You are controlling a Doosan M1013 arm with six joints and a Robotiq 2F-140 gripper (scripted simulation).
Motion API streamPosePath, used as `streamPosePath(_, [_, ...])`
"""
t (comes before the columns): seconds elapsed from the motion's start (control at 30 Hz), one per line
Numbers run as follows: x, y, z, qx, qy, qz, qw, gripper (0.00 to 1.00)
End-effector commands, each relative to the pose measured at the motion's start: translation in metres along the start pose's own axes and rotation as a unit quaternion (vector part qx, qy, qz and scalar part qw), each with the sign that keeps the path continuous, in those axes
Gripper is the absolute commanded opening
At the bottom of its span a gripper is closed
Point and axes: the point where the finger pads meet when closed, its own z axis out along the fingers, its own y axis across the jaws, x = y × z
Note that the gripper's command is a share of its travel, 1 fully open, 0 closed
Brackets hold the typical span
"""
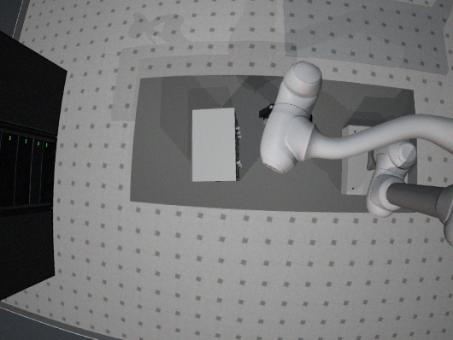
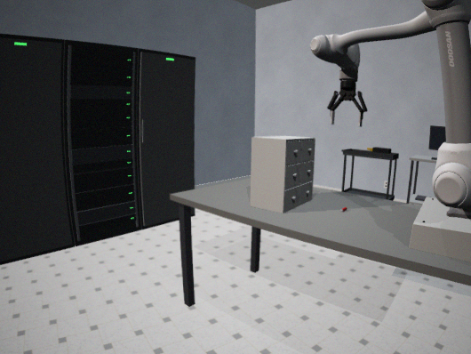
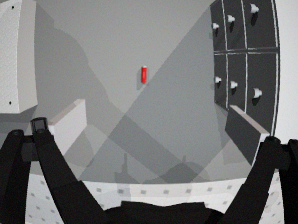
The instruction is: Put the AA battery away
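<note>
The small white chest [image 2: 283, 172] stands on the grey table, its dark drawer fronts with knobs facing the robot. All its drawers look pushed in. It also shows in the top view [image 1: 214, 144] and at the right of the wrist view [image 3: 246, 63]. The AA battery, small and red [image 2: 343, 210], lies on the table in front of the chest, in the wrist view [image 3: 143, 74] straight below the camera. My gripper [image 2: 347, 121] hangs high above the table, pointing down, open and empty. Its fingers frame the wrist view [image 3: 156, 137]. In the top view the arm hides the battery.
The robot's white base block [image 2: 440, 231] sits at the table's right end. Black server racks [image 2: 89, 142] stand along the left wall, away from the table. A small dark side table [image 2: 370, 171] stands by the far wall.
</note>
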Motion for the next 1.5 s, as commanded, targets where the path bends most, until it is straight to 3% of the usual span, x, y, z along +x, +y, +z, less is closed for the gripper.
streamPosePath(0.0, [-0.005,-0.018,0.001,0.004,-0.014,-0.003,1.0,1.0])
streamPosePath(0.17, [-0.01,-0.035,0.003,0.008,-0.028,-0.005,1.0,1.0])
streamPosePath(0.83, [-0.012,-0.041,0.004,0.009,-0.033,-0.004,0.999,1.0])
streamPosePath(1.0, [-0.014,-0.039,0.021,0.006,-0.034,0.078,0.996,1.0])
streamPosePath(1.17, [-0.018,-0.036,0.066,0.001,-0.033,0.258,0.966,1.0])
streamPosePath(1.3, [-0.021,-0.037,0.108,-0.002,-0.029,0.374,0.927,1.0])
streamPosePath(1.37, [-0.021,-0.037,0.108,-0.002,-0.029,0.374,0.927,1.0])
streamPosePath(1.4, [-0.021,-0.038,0.118,-0.005,-0.029,0.453,0.891,1.0])
streamPosePath(1.47, [-0.022,-0.039,0.134,-0.005,-0.027,0.493,0.869,1.0])
